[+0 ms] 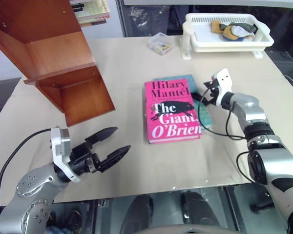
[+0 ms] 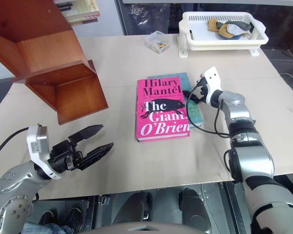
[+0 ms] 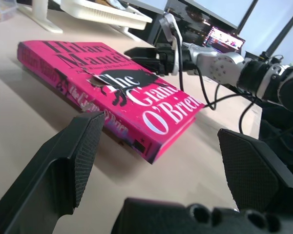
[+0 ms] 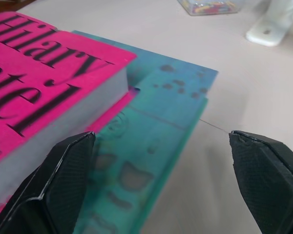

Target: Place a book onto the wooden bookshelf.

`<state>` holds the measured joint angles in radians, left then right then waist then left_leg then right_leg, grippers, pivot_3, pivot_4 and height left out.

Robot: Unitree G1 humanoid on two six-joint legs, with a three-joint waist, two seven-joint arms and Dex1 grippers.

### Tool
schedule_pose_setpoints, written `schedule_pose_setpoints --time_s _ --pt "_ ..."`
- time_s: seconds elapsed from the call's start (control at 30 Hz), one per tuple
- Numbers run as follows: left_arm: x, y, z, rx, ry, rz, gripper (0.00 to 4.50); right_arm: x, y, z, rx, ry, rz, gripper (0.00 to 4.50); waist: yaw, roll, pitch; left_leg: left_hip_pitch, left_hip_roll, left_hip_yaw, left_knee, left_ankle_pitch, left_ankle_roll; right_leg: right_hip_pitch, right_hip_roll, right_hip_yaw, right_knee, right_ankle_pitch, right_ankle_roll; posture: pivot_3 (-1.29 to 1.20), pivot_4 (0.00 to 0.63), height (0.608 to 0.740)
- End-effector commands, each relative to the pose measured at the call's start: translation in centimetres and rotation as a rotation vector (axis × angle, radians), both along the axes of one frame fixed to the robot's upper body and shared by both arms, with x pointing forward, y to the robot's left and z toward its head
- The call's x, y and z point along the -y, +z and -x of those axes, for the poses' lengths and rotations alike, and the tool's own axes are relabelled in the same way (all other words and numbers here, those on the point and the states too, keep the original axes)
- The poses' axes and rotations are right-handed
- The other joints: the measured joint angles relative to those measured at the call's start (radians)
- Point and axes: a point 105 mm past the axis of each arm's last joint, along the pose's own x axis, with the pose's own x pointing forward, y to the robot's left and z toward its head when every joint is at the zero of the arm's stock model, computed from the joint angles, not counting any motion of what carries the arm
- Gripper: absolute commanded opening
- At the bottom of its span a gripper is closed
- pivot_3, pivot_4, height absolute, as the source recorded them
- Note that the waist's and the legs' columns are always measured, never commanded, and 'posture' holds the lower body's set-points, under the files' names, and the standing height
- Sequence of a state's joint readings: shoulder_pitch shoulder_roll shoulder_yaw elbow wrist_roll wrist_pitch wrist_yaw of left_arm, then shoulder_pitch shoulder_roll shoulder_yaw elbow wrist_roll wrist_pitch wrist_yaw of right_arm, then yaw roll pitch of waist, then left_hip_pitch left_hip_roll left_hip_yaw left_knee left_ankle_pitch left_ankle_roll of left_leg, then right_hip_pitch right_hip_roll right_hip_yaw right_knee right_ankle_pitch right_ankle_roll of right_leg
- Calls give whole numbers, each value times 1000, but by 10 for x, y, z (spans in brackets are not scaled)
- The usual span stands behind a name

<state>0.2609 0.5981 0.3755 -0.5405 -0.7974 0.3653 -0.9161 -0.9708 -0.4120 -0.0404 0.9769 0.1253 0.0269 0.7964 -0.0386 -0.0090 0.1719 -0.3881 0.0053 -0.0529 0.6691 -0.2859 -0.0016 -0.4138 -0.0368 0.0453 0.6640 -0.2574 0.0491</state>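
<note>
The left gripper [image 1: 112, 142], fingers apart, hovers near the pink book [image 1: 171, 111] reading "Hilary Mantel, The Giant, O'Brien", which lies on the counter [image 1: 136, 58] seemingly atop a teal book [image 4: 156, 146], the right gripper [image 4: 161, 185] spread wide beside it, the wooden bookshelf [image 1: 53, 58] well apart.

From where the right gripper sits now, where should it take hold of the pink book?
Probably the long page edge of the pink book, coming in level from the robot's right, where the right gripper already faces it with jaws open. The book lies flat, overlapping the teal book, so that edge is raised enough for a finger to slip under.
</note>
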Motion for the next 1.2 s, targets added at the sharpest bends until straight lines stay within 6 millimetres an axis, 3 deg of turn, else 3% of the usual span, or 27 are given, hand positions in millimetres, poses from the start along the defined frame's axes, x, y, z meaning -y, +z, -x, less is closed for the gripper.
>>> schedule_pose_setpoints --time_s 0.03,0.23,0.37,0.5,0.73,0.8,0.93,1.2 --pt "1 13 -4 49 14 25 4241 24 33 -1 98 -36 -16 4500 0 0 0 0 0 0 0 0 0 0 0 0 0 0 0 0 150 740" --pt "-22 17 -41 -68 167 208 4241 60 47 27 117 26 -10 4500 4 0 0 0 0 -2 0 0 0 1 0 -2 1 0 0 0 150 740" --pt "-28 3 -71 -243 201 316 4241 64 58 71 161 175 -19 4500 6 0 0 0 0 -3 0 0 0 1 0 -2 1 0 0 0 150 740" --pt "-21 -6 -101 -387 172 401 4241 70 68 115 159 243 -88 4500 5 1 0 -1 -1 -5 2 0 0 1 0 -3 2 0 0 0 150 740" --pt "-10 -16 -151 -691 89 629 4241 59 68 190 3 394 -234 4500 24 -1 0 -1 -3 -7 6 0 0 2 2 -5 6 0 1 0 150 740" --pt "6 -21 -158 -772 36 622 4241 49 60 209 -46 435 -228 4500 24 -1 0 -1 -3 -7 7 0 0 2 3 -5 7 0 1 0 150 740" --pt "30 -23 -164 -857 -69 587 4241 45 49 226 -74 420 -238 4500 21 -2 0 -1 -4 -6 10 0 0 3 3 -4 8 0 1 0 150 740" --pt "47 -31 -176 -910 -107 529 4241 52 45 238 -44 359 -236 4500 23 -2 1 1 -4 -3 14 0 0 3 3 -4 14 0 1 0 150 740"
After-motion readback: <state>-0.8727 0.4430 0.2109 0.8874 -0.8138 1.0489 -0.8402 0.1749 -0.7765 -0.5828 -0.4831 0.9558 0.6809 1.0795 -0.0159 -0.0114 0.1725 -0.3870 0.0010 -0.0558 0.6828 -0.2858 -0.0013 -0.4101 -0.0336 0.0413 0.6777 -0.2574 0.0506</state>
